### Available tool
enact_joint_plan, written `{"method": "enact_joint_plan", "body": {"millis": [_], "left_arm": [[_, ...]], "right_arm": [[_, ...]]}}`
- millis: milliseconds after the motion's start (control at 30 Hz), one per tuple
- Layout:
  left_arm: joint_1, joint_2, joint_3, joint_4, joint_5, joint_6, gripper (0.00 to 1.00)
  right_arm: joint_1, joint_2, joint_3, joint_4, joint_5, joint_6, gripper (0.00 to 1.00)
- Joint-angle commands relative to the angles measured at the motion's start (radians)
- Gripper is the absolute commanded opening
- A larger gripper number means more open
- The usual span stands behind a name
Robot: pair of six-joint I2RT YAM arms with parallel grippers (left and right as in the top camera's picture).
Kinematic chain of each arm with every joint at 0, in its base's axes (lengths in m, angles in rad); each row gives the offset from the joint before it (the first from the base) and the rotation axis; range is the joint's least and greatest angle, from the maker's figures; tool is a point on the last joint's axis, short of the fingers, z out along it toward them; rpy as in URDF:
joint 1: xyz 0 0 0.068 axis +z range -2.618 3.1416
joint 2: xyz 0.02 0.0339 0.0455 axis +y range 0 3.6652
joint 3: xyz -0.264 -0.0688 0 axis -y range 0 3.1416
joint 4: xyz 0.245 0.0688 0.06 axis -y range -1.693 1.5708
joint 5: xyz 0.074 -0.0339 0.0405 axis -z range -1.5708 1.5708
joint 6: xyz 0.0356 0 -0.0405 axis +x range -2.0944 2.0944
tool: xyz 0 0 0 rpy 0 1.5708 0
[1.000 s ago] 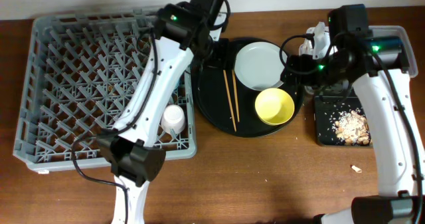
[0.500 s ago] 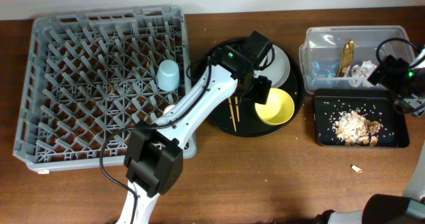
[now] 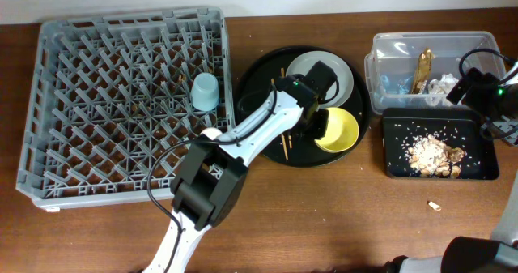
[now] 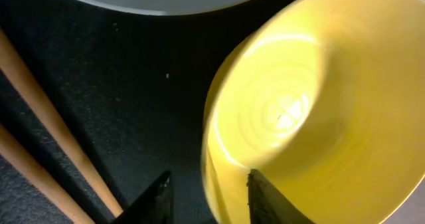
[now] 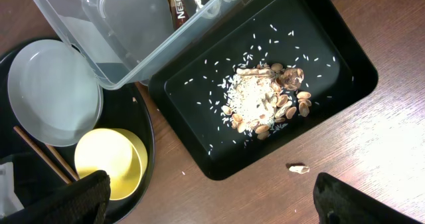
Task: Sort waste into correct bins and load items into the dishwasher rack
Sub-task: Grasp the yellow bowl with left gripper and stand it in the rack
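The yellow bowl (image 3: 341, 130) sits on the round black tray (image 3: 263, 127), in front of the grey plate (image 3: 332, 74) and beside two chopsticks (image 3: 283, 143). My left gripper (image 3: 318, 125) is down at the bowl's left rim. In the left wrist view its jaws (image 4: 209, 177) straddle that rim (image 4: 211, 151). One finger (image 4: 265, 197) lies against the inside wall and the other (image 4: 156, 201) stands just clear outside. My right gripper (image 5: 209, 184) hangs wide open and empty over the clear tub's front edge, beside the black bin (image 5: 332, 31). The blue cup (image 3: 205, 91) stands in the rack (image 3: 48, 103).
The clear tub (image 3: 376, 58) holds the wrapper (image 3: 424, 66) and tissue (image 3: 441, 85). Food scraps (image 3: 433, 153) lie in the black bin (image 3: 477, 127). One crumb (image 3: 435, 206) lies on the table in front of it. A pale cup (image 3: 210, 134) shows under the left arm.
My left gripper left the rack, crossed to the round tray and dropped to the bowl's rim with its jaws narrowing. My right arm pulled back to the right edge.
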Motion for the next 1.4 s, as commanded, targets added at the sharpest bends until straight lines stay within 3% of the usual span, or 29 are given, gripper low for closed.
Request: {"method": "enact_joint_plan", "body": {"millis": [0,67,133,267,300,333,500,567,700,833,867,1000,1100,1167,1233,1300,1367], "left_arm": [[-0.006,0.023,-0.002,0.015,0.007,-0.002,0.33],[-0.006,0.024,-0.002,0.026,0.007,-0.002,0.32],[-0.006,0.024,-0.002,0.036,0.007,-0.002,0.21],[-0.006,0.024,-0.002,0.038,-0.058,-0.001,0.20],[-0.006,0.024,-0.002,0.038,-0.061,-0.001,0.06],[-0.006,0.024,-0.002,0.038,-0.061,-0.001,0.01],[-0.005,0.013,0.010,0.027,-0.061,0.010,0.01],[0.006,-0.047,0.052,-0.006,-0.063,0.074,0.01],[0.062,-0.236,0.124,-0.052,-0.314,0.160,0.01],[0.154,-0.375,0.124,0.004,-1.010,0.177,0.01],[0.187,-0.372,0.122,0.048,-1.089,0.205,0.00],[0.378,-0.247,0.117,0.369,-1.118,0.439,0.01],[0.390,-0.117,0.117,0.619,-1.262,0.591,0.01],[0.392,-0.047,0.117,0.728,-1.263,0.647,0.01],[0.393,0.023,0.117,0.741,-1.294,0.647,0.01],[0.396,0.069,0.117,0.744,-1.422,0.646,0.01],[0.395,0.095,0.116,0.662,-1.449,0.627,0.00]], "right_arm": [[-0.002,-0.023,-0.005,0.000,0.019,0.002,0.98],[-0.002,-0.023,-0.005,0.000,0.019,0.002,0.99],[-0.002,-0.023,-0.005,0.000,0.019,0.002,0.98],[-0.002,-0.023,-0.005,0.000,0.019,0.002,0.98],[-0.002,-0.023,-0.005,0.000,0.019,0.002,0.98],[-0.002,-0.023,-0.005,0.000,0.019,0.002,0.98],[-0.002,-0.023,-0.005,0.000,0.019,0.002,0.98],[-0.002,-0.023,-0.005,0.000,0.019,0.002,0.98],[-0.002,-0.023,-0.005,0.000,0.019,0.002,0.98],[-0.002,-0.023,-0.005,0.000,0.019,0.002,0.98],[-0.002,-0.023,-0.005,0.000,0.019,0.002,0.98],[-0.002,-0.023,-0.005,0.000,0.019,0.002,0.98],[-0.002,-0.023,-0.005,0.000,0.019,0.002,0.98],[-0.002,-0.023,-0.005,0.000,0.019,0.002,0.98],[-0.002,-0.023,-0.005,0.000,0.019,0.002,0.98],[-0.002,-0.023,-0.005,0.000,0.019,0.002,0.98],[-0.002,-0.023,-0.005,0.000,0.019,0.002,0.99]]}}
